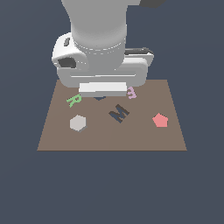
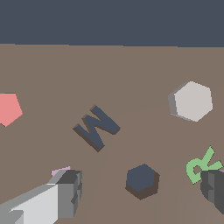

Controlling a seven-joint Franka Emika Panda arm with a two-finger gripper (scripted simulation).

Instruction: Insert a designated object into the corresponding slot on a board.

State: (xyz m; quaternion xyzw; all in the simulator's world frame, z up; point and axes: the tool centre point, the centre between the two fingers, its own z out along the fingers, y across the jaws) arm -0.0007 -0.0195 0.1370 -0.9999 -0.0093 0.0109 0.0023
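Pincer (image 2: 140, 197) hangs wide apart, gripping nothing, right above the dark hexagon slot (image 2: 141, 179) in the brown board (image 2: 131, 70). A green R (image 2: 202, 165) sits by one fingertip, a dark M (image 2: 96, 127) nearby. The grey hexagon block (image 1: 78, 123) lies beyond the R, untouched.

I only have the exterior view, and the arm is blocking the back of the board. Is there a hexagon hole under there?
Observer: Yes. The wrist view shows the slot, a dark hexagonal hole with nothing in it.
Operator: Are the fingers holding anything?
Observer: No. The fingers stand wide apart and hold nothing; the slot shows in the gap between them.
Operator: Anything close to them?
Observer: The green R lies right next to one finger, which covers its edge.
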